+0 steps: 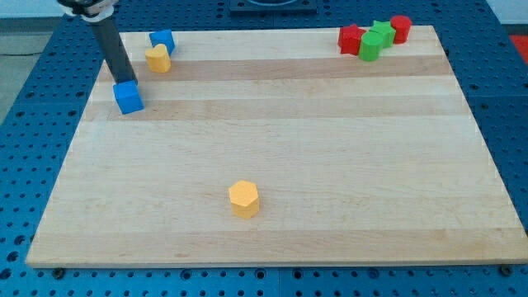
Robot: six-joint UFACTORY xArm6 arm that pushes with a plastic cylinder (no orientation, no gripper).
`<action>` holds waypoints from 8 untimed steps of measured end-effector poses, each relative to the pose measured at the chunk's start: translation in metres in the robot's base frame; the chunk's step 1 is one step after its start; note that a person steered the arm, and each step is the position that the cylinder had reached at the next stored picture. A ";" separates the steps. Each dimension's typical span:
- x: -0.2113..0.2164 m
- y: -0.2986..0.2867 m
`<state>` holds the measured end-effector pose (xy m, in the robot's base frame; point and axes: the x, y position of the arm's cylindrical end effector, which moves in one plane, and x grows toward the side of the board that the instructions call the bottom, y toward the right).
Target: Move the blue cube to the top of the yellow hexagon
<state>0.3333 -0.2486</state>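
Observation:
The blue cube (128, 97) sits on the wooden board (330, 165) near its upper left edge. My tip (124, 82) stands right behind the cube's top side, touching or nearly touching it. The yellow hexagon (244, 199) lies low in the middle of the board, far down and to the right of the cube.
A second blue block (162, 40) and a yellow heart-like block (157, 58) sit together at the top left. At the top right are a red star-like block (351, 38), two green blocks (371, 45) (382, 33) and a red cylinder (400, 28).

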 end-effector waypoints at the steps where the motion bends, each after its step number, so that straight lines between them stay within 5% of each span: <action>1: 0.031 -0.001; 3: 0.094 0.012; 7: 0.103 0.178; 8: 0.123 0.169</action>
<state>0.4566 -0.0800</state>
